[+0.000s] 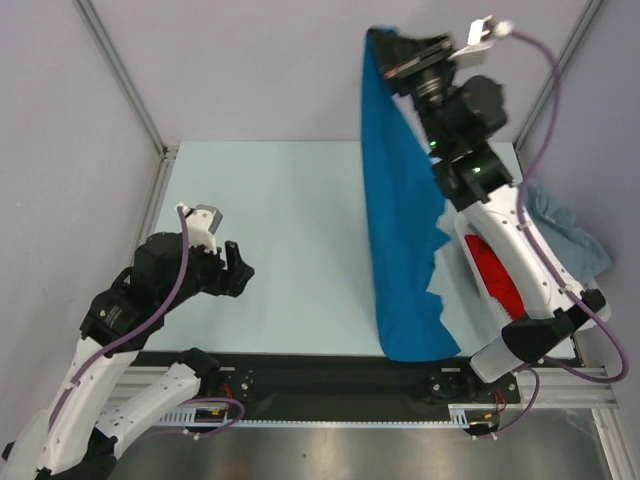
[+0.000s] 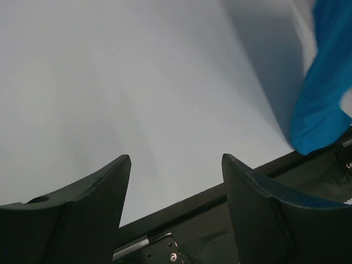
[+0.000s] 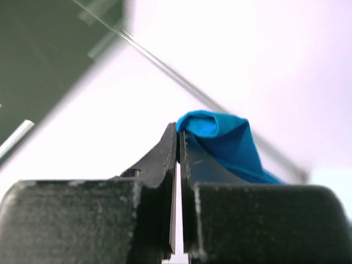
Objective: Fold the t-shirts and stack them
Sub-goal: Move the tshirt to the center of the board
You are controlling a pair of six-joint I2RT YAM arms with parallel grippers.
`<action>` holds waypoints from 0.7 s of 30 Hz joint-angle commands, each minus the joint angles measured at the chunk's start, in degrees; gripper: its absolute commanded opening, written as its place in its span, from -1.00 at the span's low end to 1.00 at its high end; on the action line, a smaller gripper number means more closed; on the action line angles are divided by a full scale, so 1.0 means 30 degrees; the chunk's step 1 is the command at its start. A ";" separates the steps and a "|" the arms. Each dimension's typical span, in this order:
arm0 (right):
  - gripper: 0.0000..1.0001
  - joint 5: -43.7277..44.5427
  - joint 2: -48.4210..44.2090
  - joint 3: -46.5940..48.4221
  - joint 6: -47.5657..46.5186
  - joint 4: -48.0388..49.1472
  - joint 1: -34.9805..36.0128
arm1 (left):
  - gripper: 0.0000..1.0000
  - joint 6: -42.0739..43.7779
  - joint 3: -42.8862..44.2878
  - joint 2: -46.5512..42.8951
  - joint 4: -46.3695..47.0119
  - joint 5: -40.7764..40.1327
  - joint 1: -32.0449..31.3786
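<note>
My right gripper (image 1: 392, 52) is raised high at the back right and shut on the bright blue t-shirt (image 1: 400, 240), which hangs down in a long strip to the table's near edge. In the right wrist view a fold of the blue cloth (image 3: 220, 137) is pinched at the tips of the gripper (image 3: 179, 135). The red t-shirt (image 1: 495, 270) and the pale grey-blue t-shirt (image 1: 565, 235) lie at the right, partly hidden by the right arm. My left gripper (image 1: 238, 268) is open and empty, well above the table at the left; in the left wrist view the gripper (image 2: 176, 159) shows bare table between its fingers.
The pale table (image 1: 290, 230) spreads between the two arms. A black rail (image 1: 300, 375) runs along its near edge. Metal frame posts (image 1: 125, 75) stand at the back corners. The blue shirt's lower end (image 2: 324, 104) shows at the right of the left wrist view.
</note>
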 commanded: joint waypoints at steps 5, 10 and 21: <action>-0.13 -0.4094 0.2545 -0.2276 0.1638 -0.6447 0.2621 | 0.56 -0.0395 0.1581 -0.0936 -0.0770 -0.2049 -0.0095; 0.82 -0.6327 0.4996 -0.0174 -0.4379 -1.8195 0.2476 | 0.91 -0.0543 0.2254 -0.0295 -0.0216 -0.1818 -0.0095; -0.11 -0.8789 -0.5370 -1.8688 -0.5482 -1.6751 -0.5461 | 0.33 -0.2211 0.2869 0.8284 0.3856 0.4744 -0.0329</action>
